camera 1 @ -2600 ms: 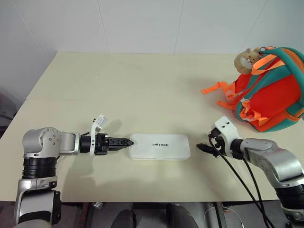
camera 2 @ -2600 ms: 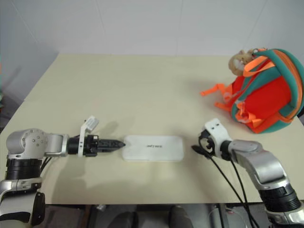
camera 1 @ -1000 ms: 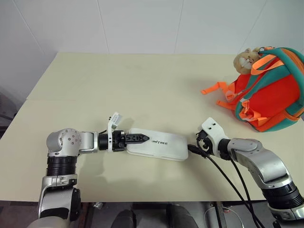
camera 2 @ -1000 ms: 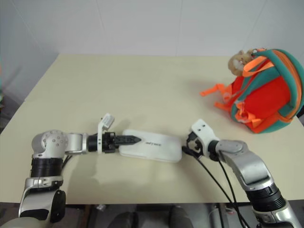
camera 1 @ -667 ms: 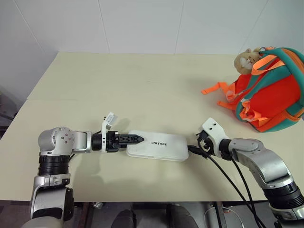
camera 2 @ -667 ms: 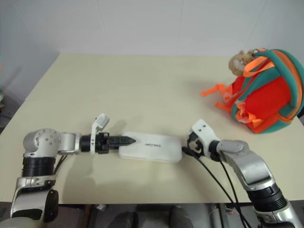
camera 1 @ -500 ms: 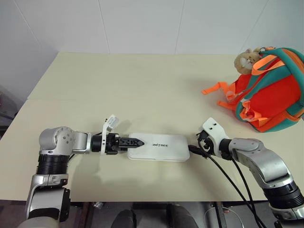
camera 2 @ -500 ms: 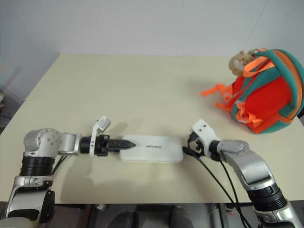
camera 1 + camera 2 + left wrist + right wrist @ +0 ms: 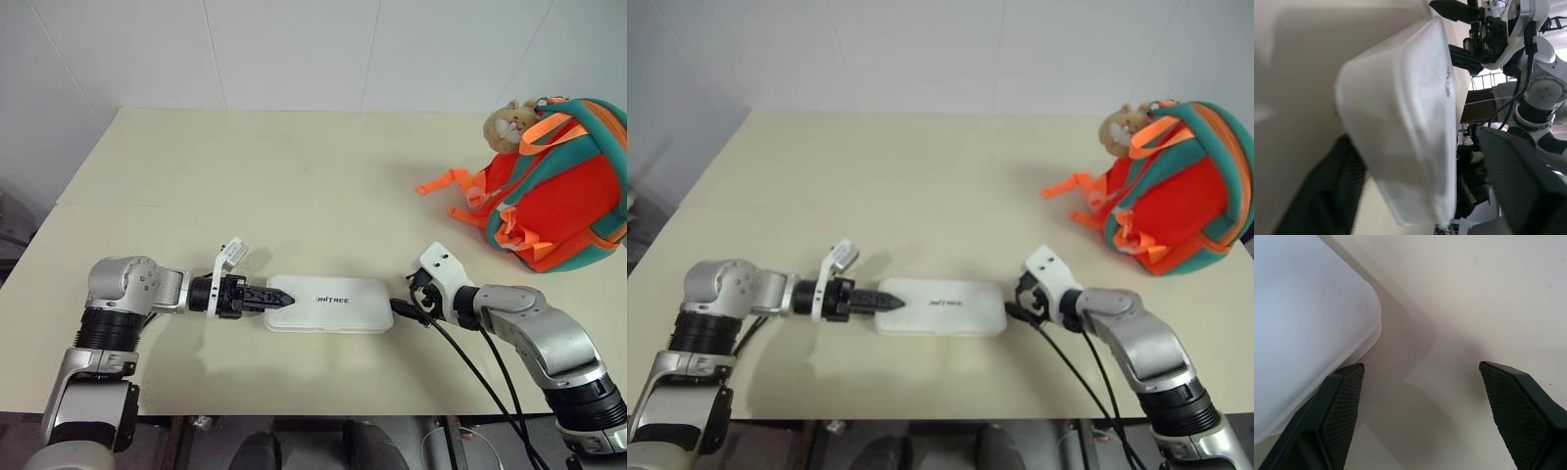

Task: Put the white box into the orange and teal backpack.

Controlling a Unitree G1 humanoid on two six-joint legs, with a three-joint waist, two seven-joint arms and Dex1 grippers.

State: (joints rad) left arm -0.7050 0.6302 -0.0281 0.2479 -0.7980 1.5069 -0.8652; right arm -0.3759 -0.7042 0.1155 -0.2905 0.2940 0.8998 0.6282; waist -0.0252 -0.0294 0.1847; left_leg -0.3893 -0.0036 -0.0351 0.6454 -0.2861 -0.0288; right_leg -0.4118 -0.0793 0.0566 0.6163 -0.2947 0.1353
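Note:
The white box (image 9: 330, 304) lies flat on the table near the front edge, its lettering facing up. My left gripper (image 9: 282, 301) points at the box's left end; in the left wrist view the box (image 9: 1400, 127) sits between the two fingers (image 9: 1327, 196), with a narrow gap to the other finger. My right gripper (image 9: 403, 309) stands open at the box's right end, and a box corner (image 9: 1308, 333) lies by one finger (image 9: 1342, 406). The orange and teal backpack (image 9: 558, 186) rests at the far right, apart from both grippers.
A tan plush charm (image 9: 507, 122) sits at the backpack's top, and orange straps (image 9: 446, 186) trail from it toward the middle. Black cables (image 9: 480, 382) hang from my right arm over the front edge. The beige table (image 9: 294, 186) stretches bare behind the box.
The box, skewed a second ago, now lies square to the front edge. My left arm pulled back slightly and its fingers have drawn closer around the box's end. The right arm moved in toward the box's right end, then kept still.

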